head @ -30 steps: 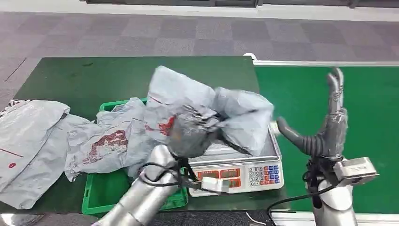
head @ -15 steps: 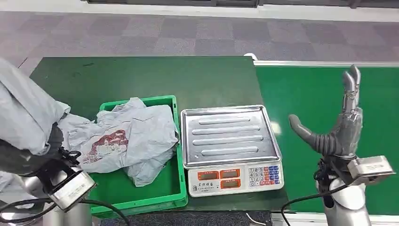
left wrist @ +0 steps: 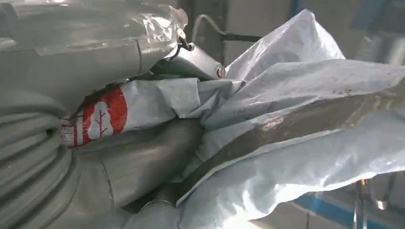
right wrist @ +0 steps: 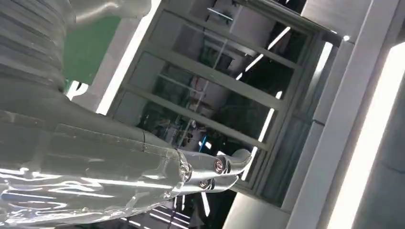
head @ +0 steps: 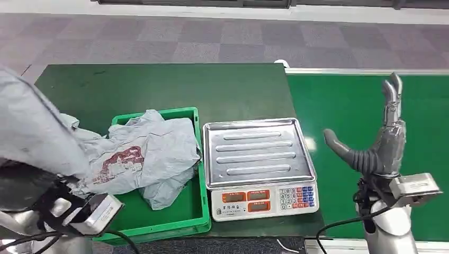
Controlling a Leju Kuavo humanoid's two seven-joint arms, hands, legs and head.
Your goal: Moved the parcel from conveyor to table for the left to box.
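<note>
My left hand (head: 24, 188) grips a grey plastic parcel (head: 32, 132) at the far left of the head view, raised close to the camera and left of the green crate (head: 159, 222). The left wrist view has the same parcel (left wrist: 296, 119), with a red logo, crumpled between the thumb and the fingers (left wrist: 143, 157). My right hand (head: 378, 143) stands upright and open above the green conveyor (head: 339, 106), holding nothing. In the right wrist view its fingers (right wrist: 210, 169) point up at a glass wall.
Another grey parcel (head: 143, 153) lies in the green crate. A steel-topped scale (head: 257, 153) with a keypad stands right of the crate on the dark green table (head: 159, 84). Grey floor tiles lie beyond.
One second ago my left hand held the parcel over the scale. It has swung left past the crate, and since half a second ago it has moved a little back to the right. The right hand barely moved.
</note>
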